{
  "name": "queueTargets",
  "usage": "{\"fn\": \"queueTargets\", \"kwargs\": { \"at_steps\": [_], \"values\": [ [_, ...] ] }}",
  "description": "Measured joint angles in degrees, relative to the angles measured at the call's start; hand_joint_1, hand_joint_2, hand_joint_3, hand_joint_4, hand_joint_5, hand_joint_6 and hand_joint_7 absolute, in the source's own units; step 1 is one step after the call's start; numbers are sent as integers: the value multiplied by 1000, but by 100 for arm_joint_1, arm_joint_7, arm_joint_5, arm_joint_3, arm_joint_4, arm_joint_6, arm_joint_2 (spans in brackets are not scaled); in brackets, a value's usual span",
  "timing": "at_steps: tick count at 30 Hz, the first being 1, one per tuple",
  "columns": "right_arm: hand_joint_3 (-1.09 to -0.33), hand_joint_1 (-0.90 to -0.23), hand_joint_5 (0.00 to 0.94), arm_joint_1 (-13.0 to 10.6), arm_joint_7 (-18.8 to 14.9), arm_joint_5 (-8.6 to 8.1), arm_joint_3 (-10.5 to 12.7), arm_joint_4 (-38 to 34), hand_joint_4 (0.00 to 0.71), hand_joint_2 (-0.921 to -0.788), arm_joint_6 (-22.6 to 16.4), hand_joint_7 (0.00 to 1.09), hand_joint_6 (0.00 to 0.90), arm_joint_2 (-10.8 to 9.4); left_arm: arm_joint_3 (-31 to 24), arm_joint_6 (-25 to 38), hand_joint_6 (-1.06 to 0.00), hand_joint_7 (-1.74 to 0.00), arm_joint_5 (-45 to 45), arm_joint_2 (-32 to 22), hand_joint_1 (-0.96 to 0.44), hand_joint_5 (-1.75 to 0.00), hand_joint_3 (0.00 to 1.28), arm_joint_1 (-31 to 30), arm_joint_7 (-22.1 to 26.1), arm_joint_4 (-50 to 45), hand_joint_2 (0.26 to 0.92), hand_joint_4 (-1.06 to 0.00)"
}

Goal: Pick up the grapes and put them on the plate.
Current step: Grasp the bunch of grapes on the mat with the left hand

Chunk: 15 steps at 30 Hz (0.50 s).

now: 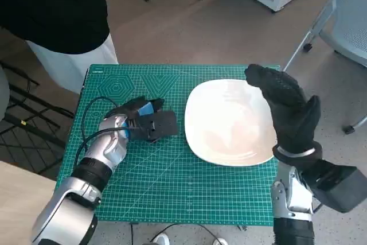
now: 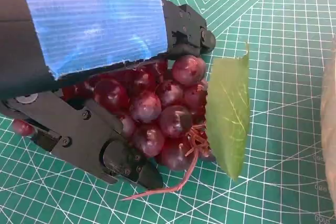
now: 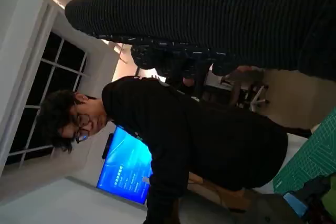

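Red grapes [image 2: 157, 114], closed upon by left hand [image 1: 143, 120] fingers [image 2: 94, 145]; stem [image 2: 173, 182] directed away from wrist; right hand [image 1: 287, 107] raised, holding nothing.

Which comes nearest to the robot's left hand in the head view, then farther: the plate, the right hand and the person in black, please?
1. Plate, just right of the left hand.
2. Person, beyond the table's far-left corner.
3. Right hand, over the plate's far right edge.

We find almost nothing legible. The green cutting mat [image 2: 273, 35] carries tiny white scale numerals along its grid edge, too small to read. The blue screen [image 3: 126, 169] shows pale lettering, blurred beyond reading.
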State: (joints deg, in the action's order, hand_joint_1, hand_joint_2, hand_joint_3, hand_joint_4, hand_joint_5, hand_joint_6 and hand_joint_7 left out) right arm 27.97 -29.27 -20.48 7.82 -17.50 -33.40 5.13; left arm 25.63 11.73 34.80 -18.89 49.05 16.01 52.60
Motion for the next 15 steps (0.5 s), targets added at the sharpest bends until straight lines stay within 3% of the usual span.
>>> {"fn": "queueTargets", "kwargs": {
  "at_steps": [6, 8, 10, 12, 15],
  "values": [
    [-563, -409, 5, 0, 0, -2, 0, 12, 302, -921, 18, 589, 4, 0, 3, -32, -429, -29, -1, 14, -71, -28, 9, 10, -73, 35, 762, -261],
    [-563, -409, 5, -1, 0, -2, 1, 23, 302, -921, 31, 590, 4, 0, 3, -51, -453, -28, -1, 21, -41, -60, 11, 12, -117, 53, 772, -375],
    [-564, -408, 4, -1, 0, -2, 1, 30, 302, -921, 43, 591, 4, 0, 6, -81, -501, -31, 4, 26, 73, -367, 52, 20, -186, 86, 799, -524],
    [-564, -408, 4, -1, 0, -1, 2, 33, 302, -921, 48, 592, 5, 0, 22, -115, -569, -31, 26, 27, 219, -832, 178, 31, -292, 125, 806, -581],
    [-564, -408, 4, -1, 0, -1, 3, 35, 302, -921, 50, 593, 5, 0, 76, -165, -691, -34, 91, 26, 321, -1323, 464, 50, -486, 188, 763, -498]
  ]
}}
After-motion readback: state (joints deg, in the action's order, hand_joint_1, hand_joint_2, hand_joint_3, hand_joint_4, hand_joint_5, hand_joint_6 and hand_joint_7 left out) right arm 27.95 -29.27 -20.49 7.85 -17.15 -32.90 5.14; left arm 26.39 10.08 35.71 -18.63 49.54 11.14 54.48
